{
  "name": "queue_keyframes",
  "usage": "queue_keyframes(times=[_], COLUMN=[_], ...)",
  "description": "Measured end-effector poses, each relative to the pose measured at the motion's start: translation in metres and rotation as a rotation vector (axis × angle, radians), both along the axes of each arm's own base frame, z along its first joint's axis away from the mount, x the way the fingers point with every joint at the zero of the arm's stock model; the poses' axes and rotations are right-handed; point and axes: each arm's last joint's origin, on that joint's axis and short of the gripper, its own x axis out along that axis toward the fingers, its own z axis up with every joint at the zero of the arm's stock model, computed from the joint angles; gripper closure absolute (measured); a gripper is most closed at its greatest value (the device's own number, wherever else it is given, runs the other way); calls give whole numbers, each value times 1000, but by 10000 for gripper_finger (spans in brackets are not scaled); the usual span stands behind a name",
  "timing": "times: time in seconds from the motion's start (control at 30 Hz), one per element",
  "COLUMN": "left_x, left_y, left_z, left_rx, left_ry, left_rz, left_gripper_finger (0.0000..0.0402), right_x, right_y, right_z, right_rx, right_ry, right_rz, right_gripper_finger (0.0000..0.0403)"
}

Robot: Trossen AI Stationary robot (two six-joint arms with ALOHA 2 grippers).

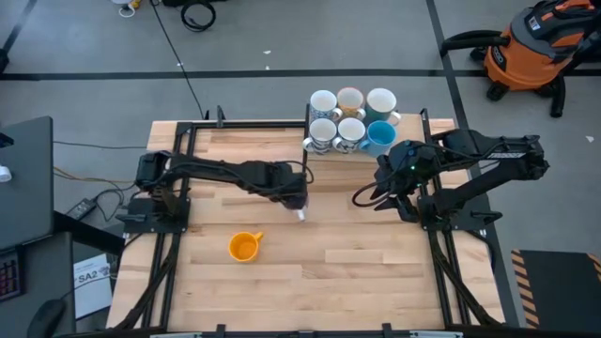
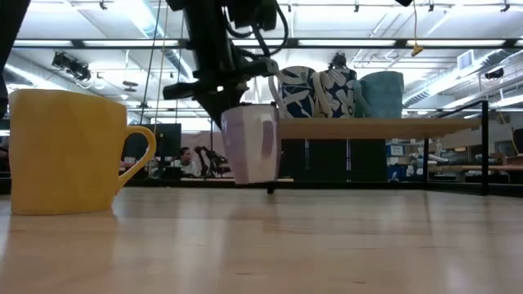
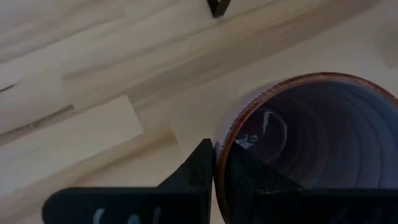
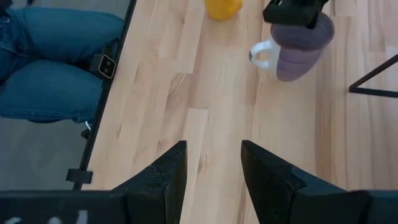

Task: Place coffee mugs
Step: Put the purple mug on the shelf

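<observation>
The purple mug (image 2: pixel 252 144), with a white handle (image 4: pixel 261 55), hangs in my left gripper (image 1: pixel 299 201) over the table's middle. In the low view its base stands just above the wood. A yellow-orange mug (image 1: pixel 244 246) sits upright on its base nearer the table's near left. Several mugs stand on a raised shelf (image 2: pixel 384 126) at the far edge: white (image 1: pixel 323 101), tan (image 1: pixel 350 99), patterned (image 1: pixel 350 133) and blue (image 1: pixel 379 136). My right gripper (image 4: pixel 213 149) is open, touches nothing, and waits to the right of the purple mug (image 4: pixel 298 50). My left gripper (image 3: pixel 214 149) holds the purple mug by its rim (image 3: pixel 219 134), one finger inside the cup and one outside against the wall. The fingers come from above, pointing down. The mug hangs roughly upright below them, lifted clear of the table.
Bare wood lies around the yellow mug (image 2: pixel 69 151) and toward the near edge. Black frame rails (image 1: pixel 178 216) run along both sides. A person's legs in jeans (image 4: pixel 50 62) are beyond the table's edge. An orange shop vacuum (image 1: pixel 531 47) stands on the floor.
</observation>
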Motion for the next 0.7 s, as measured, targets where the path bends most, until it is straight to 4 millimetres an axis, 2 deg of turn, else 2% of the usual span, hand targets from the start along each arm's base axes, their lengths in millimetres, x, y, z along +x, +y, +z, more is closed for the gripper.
queue_keyframes(times=[0.23,0.53,0.7], left_x=[8,11,11], left_y=[-1,-1,-1], left_z=[-16,-16,-16], left_rx=[-44,-34,-33], left_ry=[38,9,12], left_rz=[-69,-95,-100], left_gripper_finger=[370,368,341], right_x=[1,1,1], right_y=[0,0,0], right_z=[0,0,0], right_rx=[1,1,1], right_ry=[-6,-6,-6], right_rz=[0,0,0], right_gripper_finger=[245,245,245])
